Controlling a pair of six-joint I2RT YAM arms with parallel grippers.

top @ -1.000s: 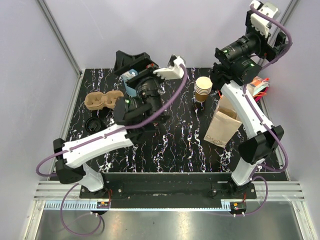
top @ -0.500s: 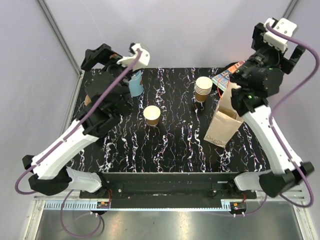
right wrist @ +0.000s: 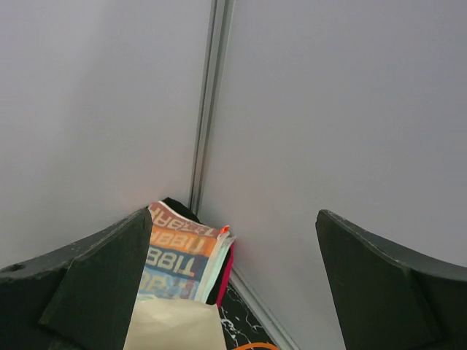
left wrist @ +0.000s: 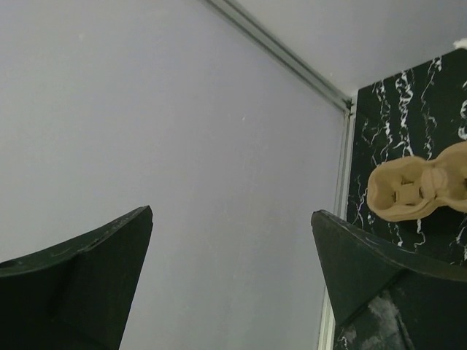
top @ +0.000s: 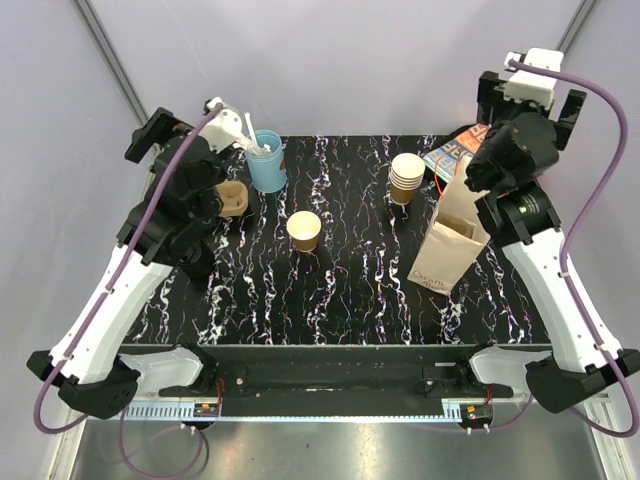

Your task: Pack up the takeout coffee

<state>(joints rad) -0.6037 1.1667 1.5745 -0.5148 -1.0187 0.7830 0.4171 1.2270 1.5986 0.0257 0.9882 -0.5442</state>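
Observation:
The takeout coffee cup [top: 304, 230], small, brown and ribbed with a whitish inside, stands upright alone on the black marbled table [top: 330, 290], left of centre. The brown paper bag [top: 450, 240] stands open at the right. My left gripper [top: 152, 132] is raised at the far left, well away from the cup. In the left wrist view it [left wrist: 233, 277] is open and empty, facing the wall. My right gripper [top: 493, 95] is raised above the back right, behind the bag. In the right wrist view it [right wrist: 233, 284] is open and empty.
A stack of nested brown cups [top: 406, 177] stands left of the bag. A light-blue cup with white utensils [top: 267, 165] and a pulp cup carrier [top: 232, 197] sit at the back left; the carrier shows in the left wrist view [left wrist: 419, 191]. Magazines [top: 455, 152] lie at the back right.
The left arm has swung out to the far left, uncovering the single cup and the carrier. The right arm has turned toward the back right corner.

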